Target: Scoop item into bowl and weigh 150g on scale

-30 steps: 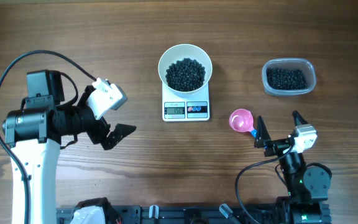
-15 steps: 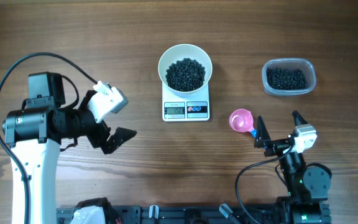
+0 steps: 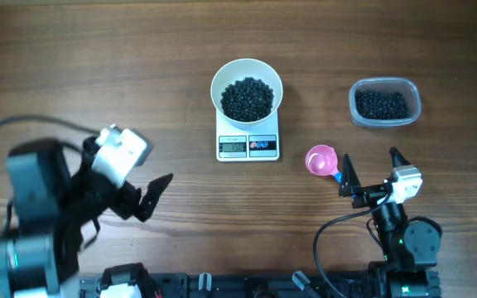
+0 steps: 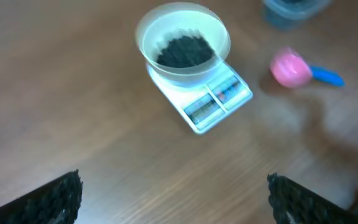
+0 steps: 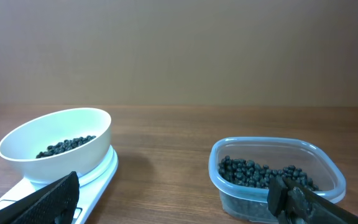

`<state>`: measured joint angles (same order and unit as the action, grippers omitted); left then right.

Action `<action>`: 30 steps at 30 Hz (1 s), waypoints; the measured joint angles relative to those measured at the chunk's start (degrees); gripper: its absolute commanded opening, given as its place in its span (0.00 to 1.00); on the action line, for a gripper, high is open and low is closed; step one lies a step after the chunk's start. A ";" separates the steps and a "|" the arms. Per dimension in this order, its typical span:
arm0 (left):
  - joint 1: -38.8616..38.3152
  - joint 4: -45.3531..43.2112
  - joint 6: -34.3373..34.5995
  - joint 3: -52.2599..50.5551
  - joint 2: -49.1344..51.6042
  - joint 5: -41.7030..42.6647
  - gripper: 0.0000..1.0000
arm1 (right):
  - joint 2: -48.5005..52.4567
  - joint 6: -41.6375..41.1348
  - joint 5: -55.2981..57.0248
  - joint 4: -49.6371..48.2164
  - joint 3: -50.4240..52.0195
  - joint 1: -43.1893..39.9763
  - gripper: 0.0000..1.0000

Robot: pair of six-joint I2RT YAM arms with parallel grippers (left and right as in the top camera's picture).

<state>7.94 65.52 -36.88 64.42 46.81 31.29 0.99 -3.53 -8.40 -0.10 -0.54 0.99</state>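
A dark wood-grain table (image 3: 139, 50) stands before a plain tan wall (image 5: 179, 50) under soft, even light.

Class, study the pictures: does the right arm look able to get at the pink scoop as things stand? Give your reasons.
Probably yes. The pink scoop lies on the table just beside the right claw, whose jaws stand open, and nothing sits between them.

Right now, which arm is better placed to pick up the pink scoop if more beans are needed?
Right. The right gripper stands open just beside the pink scoop, with the tub of beans on the same side. The left gripper is far across the table, beyond the scale.
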 measured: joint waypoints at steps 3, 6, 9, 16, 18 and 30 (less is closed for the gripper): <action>0.00 -8.48 8.33 -6.51 -7.48 -1.49 1.00 | 0.00 0.00 0.07 0.00 0.02 0.00 1.00; 0.00 -17.90 16.35 -15.93 -13.38 -2.58 1.00 | 0.00 0.00 0.13 0.00 0.04 0.00 1.00; 0.00 -23.69 21.11 -23.37 -19.21 -3.19 1.00 | 0.00 0.00 0.13 0.00 0.04 0.00 1.00; 0.00 -27.82 24.37 -34.45 -32.92 -3.98 1.00 | 0.00 0.00 0.13 0.00 0.04 0.00 1.00; 0.00 -27.87 24.57 -36.13 -34.10 -4.57 1.00 | 0.00 0.00 0.13 0.00 0.04 0.00 1.00; 0.00 -38.58 28.22 -43.52 -38.77 -7.48 1.00 | 0.00 0.00 0.15 0.00 0.04 0.00 1.00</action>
<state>7.94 26.94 -8.67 20.91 8.03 23.81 0.99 -3.53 -8.25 -0.10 -0.49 0.99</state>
